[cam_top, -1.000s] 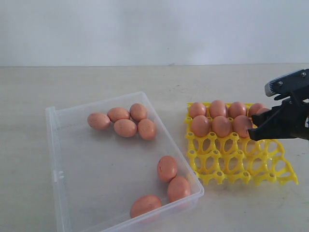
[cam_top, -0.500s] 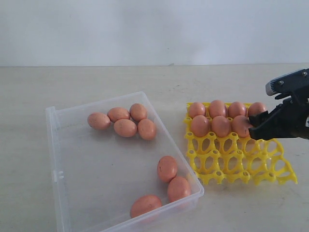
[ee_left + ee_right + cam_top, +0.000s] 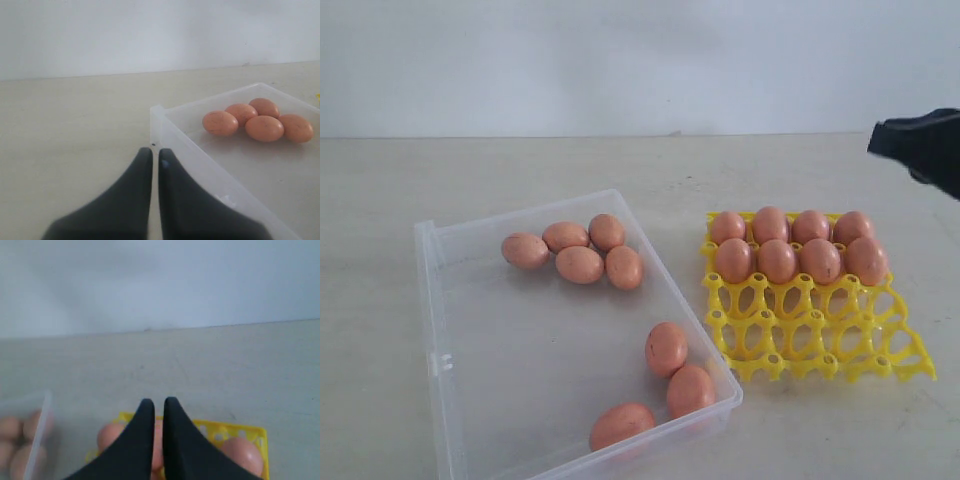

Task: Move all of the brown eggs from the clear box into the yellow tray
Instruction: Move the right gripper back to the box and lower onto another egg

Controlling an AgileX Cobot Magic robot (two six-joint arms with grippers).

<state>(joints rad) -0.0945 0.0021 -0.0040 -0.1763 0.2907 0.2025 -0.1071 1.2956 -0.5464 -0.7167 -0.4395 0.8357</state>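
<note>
My right fingers [image 3: 142, 440] are pressed almost together and hold nothing. The right gripper [image 3: 159, 401] hangs raised over the far edge of the yellow tray [image 3: 820, 345]. From outside, only a dark, blurred piece of it shows, cut by the frame edge. My left gripper [image 3: 151, 151] is closed and empty too, raised beside the clear box [image 3: 432, 300], on the side away from the tray. Eight brown eggs [image 3: 778, 260] fill the tray's two far rows; eight more lie in the box just beside the tray.
</note>
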